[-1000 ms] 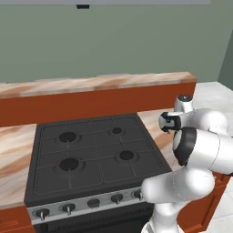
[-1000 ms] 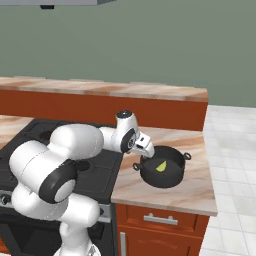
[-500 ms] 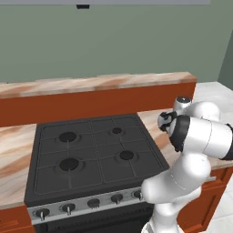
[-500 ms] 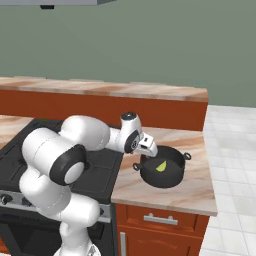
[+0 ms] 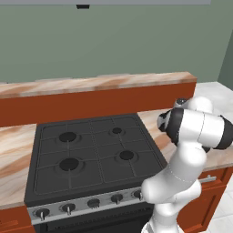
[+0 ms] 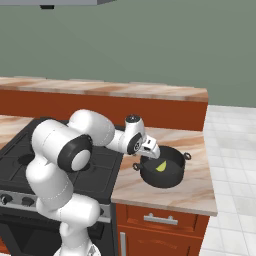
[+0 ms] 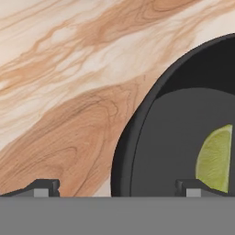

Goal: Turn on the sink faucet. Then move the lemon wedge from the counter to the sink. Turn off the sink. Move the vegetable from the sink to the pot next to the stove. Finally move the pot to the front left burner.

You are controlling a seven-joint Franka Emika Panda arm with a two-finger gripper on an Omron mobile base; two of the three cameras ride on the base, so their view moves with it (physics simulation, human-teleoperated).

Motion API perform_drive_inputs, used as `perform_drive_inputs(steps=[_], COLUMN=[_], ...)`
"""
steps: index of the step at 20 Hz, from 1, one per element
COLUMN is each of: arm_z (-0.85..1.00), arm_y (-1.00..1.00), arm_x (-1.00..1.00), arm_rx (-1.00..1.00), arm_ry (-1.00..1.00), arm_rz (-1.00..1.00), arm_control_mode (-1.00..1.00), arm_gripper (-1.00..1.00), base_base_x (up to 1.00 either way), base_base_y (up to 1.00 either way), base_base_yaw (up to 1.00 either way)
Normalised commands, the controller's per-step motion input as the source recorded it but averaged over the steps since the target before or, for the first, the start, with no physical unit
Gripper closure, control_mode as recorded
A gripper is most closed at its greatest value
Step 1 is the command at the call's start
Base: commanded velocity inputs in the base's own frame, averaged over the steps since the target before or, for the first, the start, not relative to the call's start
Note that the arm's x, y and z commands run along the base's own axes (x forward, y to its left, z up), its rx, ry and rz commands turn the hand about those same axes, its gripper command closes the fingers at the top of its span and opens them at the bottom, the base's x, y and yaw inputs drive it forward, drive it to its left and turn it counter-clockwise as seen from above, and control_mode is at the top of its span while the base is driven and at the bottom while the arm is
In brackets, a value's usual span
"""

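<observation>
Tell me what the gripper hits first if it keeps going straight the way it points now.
Probably the pot's near rim: the open gripper straddles it, one fingertip over the counter, one inside near the lemon wedge. Depth unclear.

1. The pot [image 7: 137, 151], dark with a thick black rim and a grey bottom, takes up the right side of the hand view; its rim curves from the upper right down to the bottom middle.
2. Inside the pot, against the right edge of the picture, lies the lemon wedge [image 7: 215, 158], yellow-green, its curved back turned toward the pot's rim.
3. Outside the pot's rim lies the table [image 7: 69, 92], beige stone with orange-brown marbled streaks.
4. The pincer [image 7: 117, 187] stands wide open: one dark fingertip [image 7: 43, 187] rises over the table outside the pot, the other [image 7: 193, 187] over the pot's bottom, just below the lemon wedge. The pot's rim passes between them.
</observation>
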Motion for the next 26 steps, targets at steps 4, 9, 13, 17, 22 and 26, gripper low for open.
perform_drive_inputs(steps=[4, 9, 13, 17, 22, 26], arm_z=[-0.23, -0.23, -0.21, -0.14, -0.04, 0.02], arm_y=[-0.01, 0.00, 0.00, 0.00, 0.00, 0.00], arm_x=[0.03, 0.04, 0.00, 0.00, 0.00, -0.02], arm_rx=[0.00, 0.00, 0.00, 0.00, 0.00, 0.00], arm_ry=[0.04, 0.03, 0.00, 0.00, 0.00, 0.00], arm_rz=[0.00, 0.00, 0.00, 0.00, 0.00, 0.00], arm_control_mode=[-1.00, -1.00, -1.00, -1.00, -1.00, -1.00], arm_gripper=[-1.00, -1.00, 1.00, 1.00, 1.00, 1.00], base_base_x=[0.00, 0.00, 0.00, 0.00, 0.00, 0.00], base_base_y=[0.00, 0.00, 0.00, 0.00, 0.00, 0.00], base_base_yaw=[0.00, 0.00, 0.00, 0.00, 0.00, 0.00])
